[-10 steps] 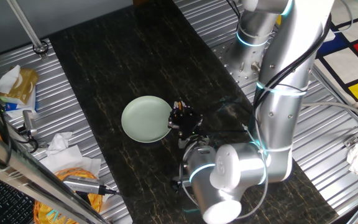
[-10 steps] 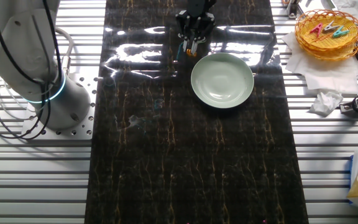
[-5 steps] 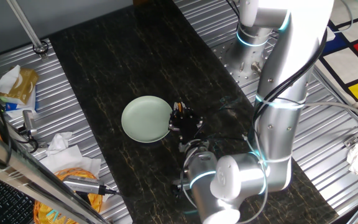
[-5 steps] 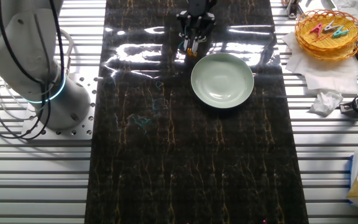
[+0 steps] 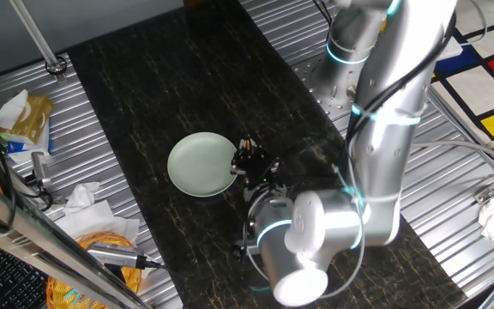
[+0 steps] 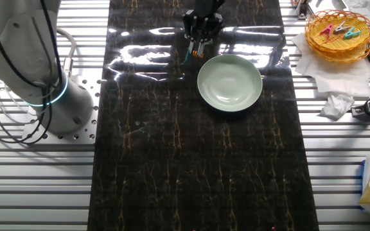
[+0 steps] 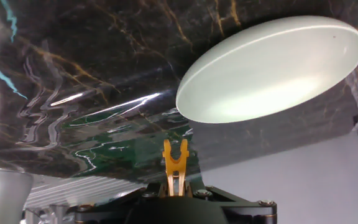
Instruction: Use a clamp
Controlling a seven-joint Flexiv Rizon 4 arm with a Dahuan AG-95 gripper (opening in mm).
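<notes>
Orange, the clamp [image 7: 174, 165] sits pinched in the gripper [image 6: 200, 40], fingers closed on its tail, its 2 prongs pointing toward the pale green plate [image 7: 272, 68] just beside it. The carry step looks underway; next, the prongs need lining up with the plate's rim.

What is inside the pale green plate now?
The plate holds nothing; its whole inside shows bare. The clamp is in the pincer beside it, not on it.
</notes>
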